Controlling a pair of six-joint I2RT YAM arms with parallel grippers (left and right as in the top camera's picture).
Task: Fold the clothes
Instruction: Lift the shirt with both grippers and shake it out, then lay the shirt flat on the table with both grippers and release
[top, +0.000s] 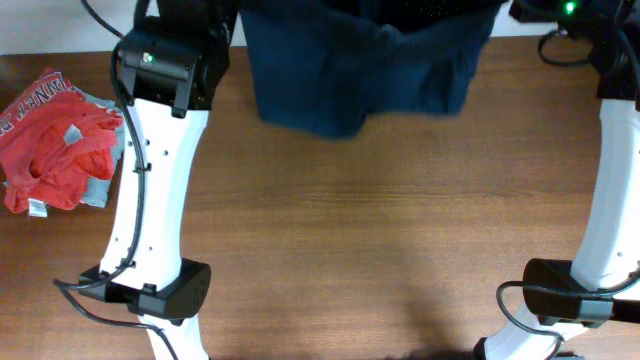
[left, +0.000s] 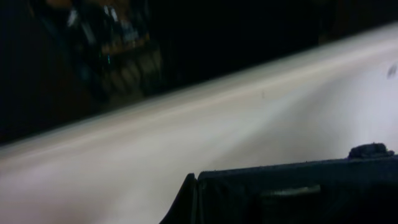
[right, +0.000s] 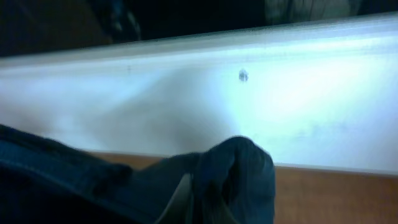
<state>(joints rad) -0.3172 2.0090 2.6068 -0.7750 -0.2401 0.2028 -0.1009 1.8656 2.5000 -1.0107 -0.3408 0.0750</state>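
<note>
The clothes (right: 242, 177) bunched dark navy against the right wrist lens; overhead they spread along the table's (top: 350, 250) far edge between both arms. Both the left gripper and right gripper pinched them. No fold appeared made yet.

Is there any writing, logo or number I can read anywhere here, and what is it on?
Red garment: white lettering, too small and crumpled to read.
Navy garment: plain, no text seen.
Both wrist views: blurred, no text visible.
</note>
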